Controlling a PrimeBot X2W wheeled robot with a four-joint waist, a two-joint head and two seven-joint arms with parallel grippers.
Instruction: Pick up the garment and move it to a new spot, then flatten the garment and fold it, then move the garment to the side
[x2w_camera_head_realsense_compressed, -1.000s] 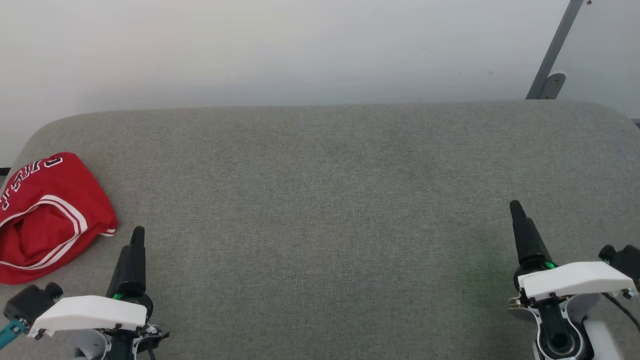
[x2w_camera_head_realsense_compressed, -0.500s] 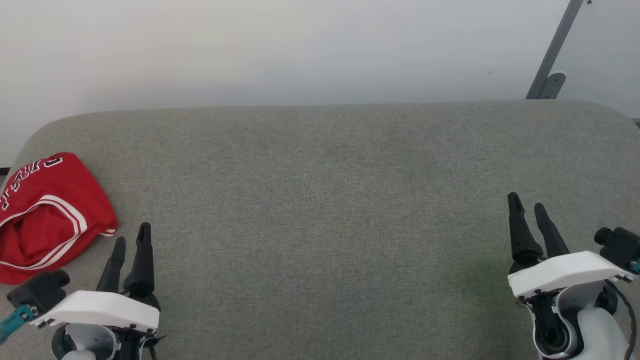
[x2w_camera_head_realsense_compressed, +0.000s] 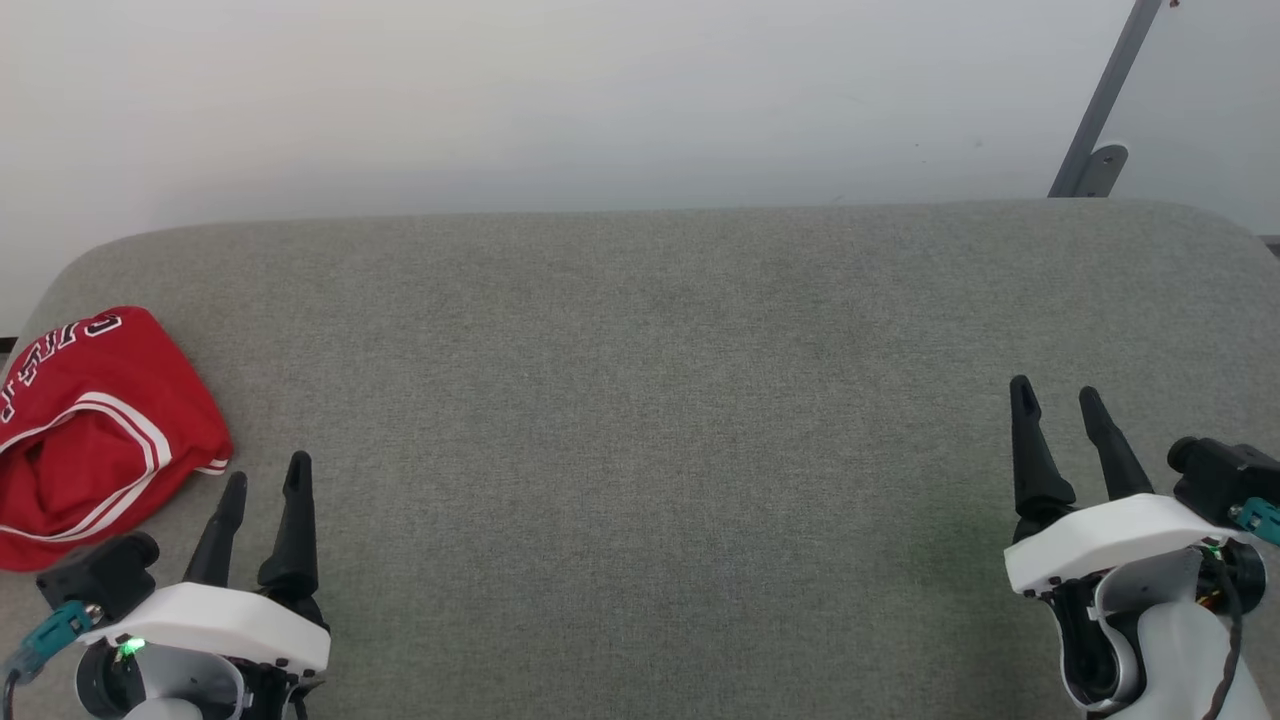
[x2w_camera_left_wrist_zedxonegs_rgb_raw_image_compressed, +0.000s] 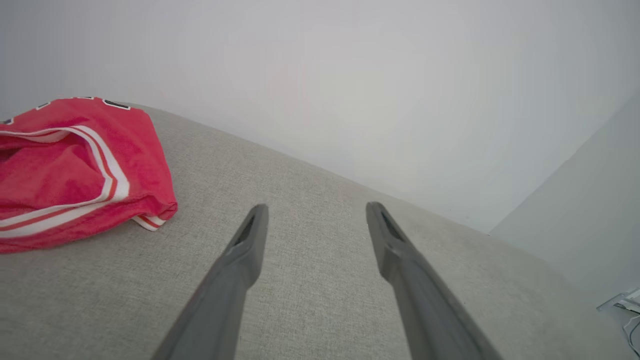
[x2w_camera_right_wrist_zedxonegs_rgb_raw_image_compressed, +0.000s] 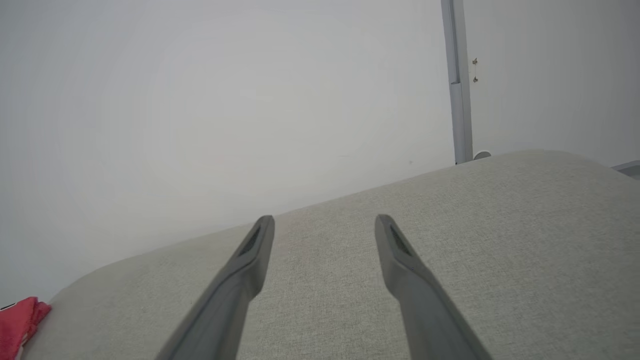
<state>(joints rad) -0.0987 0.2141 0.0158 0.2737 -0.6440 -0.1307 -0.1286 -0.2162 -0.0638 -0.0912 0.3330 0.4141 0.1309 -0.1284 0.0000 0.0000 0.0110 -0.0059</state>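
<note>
**Holding both grippers open, garment not yet picked**

1. Left gripper (x2w_camera_head_realsense_compressed: 266, 470). The jaws are spread and nothing is between them. It sits at my lower left over the grey padded surface (x2w_camera_head_realsense_compressed: 640, 400). A second ago it showed edge-on, one finger hiding the other. The wrist has since rolled, so both fingers now stand side by side with the gap facing forward.

2. Right gripper (x2w_camera_head_realsense_compressed: 1054, 388). It is in the same condition, released and empty, at my lower right. It has made the same roll over the same second.

3. Garment (x2w_camera_head_realsense_compressed: 100, 420). It is a red crumpled heap with the striped trim and block lettering uppermost, lying at the far left end of the padded surface. The head view's edge cuts part of it off. It lies near the left gripper, ahead and to its left, not touching. It has not moved in the last second.

4. Status, as I judge it. Nothing of the task is done. The roll looks like squaring up for a first grasp. The left gripper is the natural one to reach, and the right is well apart from the cloth.
</note>
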